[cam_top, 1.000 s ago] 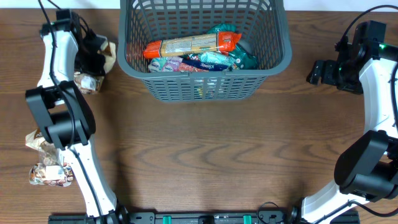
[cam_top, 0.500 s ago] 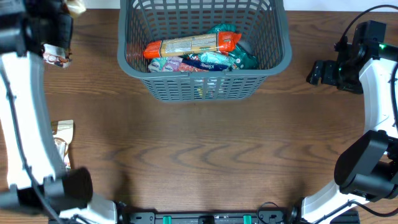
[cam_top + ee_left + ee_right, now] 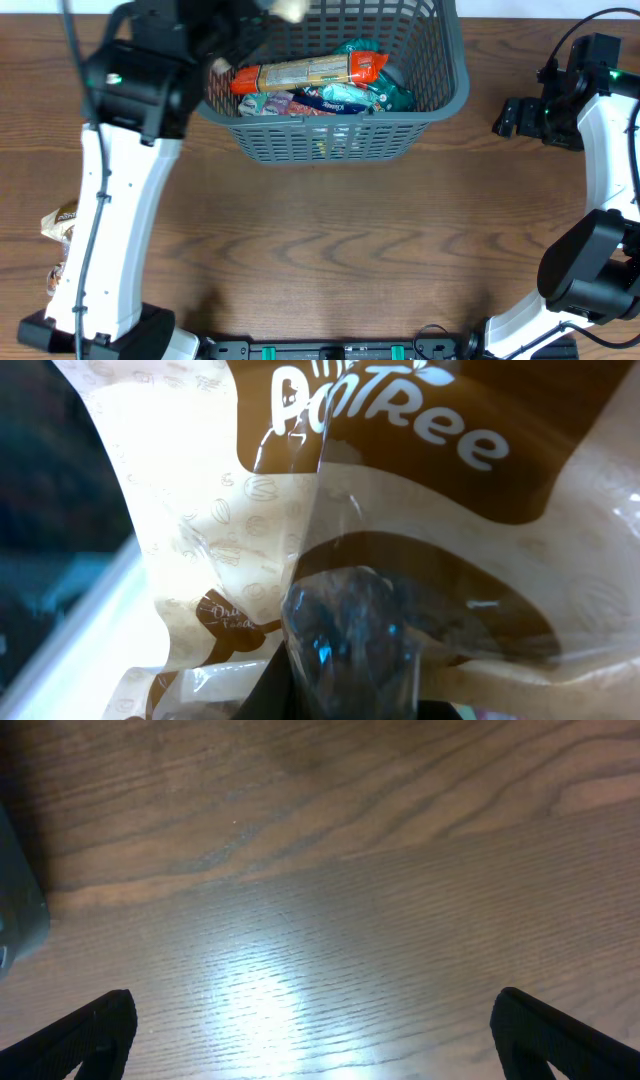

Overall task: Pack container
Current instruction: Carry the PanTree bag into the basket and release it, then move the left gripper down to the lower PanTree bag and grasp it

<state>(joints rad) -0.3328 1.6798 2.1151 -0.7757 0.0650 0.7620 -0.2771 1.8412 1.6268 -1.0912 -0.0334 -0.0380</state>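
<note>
Far left edge of the bench (image 3: 330, 250): a crumpled wrapper (image 3: 62, 222) lies flat, partly hidden behind the left arm (image 3: 120, 210). That white arm runs from the near left corner to the far side, its dark wrist over the basket's left wall. The left claw (image 3: 265, 12) is blurred overhead, right at the far left corner of the basket (image 3: 330, 145), and it's clenched on a cream-and-brown packet (image 3: 290, 8) held above the rim. On the left wrist camera that packet (image 3: 200, 510) fills the whole view, white lettering on a brown band, glossy film creased across the middle, and the fingers can't be made out behind it.

Centre now: the dark grey lattice basket sits at the far middle of the bench, upright. Inside, a long orange packet (image 3: 300, 72) lies across the pile, a blue packet (image 3: 335, 98) under it and a teal packet (image 3: 385, 95) against the right side.

Over to the right: the right arm (image 3: 600, 150) is folded back, and the right claw (image 3: 510, 115) hovers well apart from the basket's right wall. Its wrist view shows it (image 3: 320, 1040) released, dark fingertips (image 3: 100, 1030) spread wide over bare wood, with the basket's corner (image 3: 15, 910) just in at the left edge
</note>
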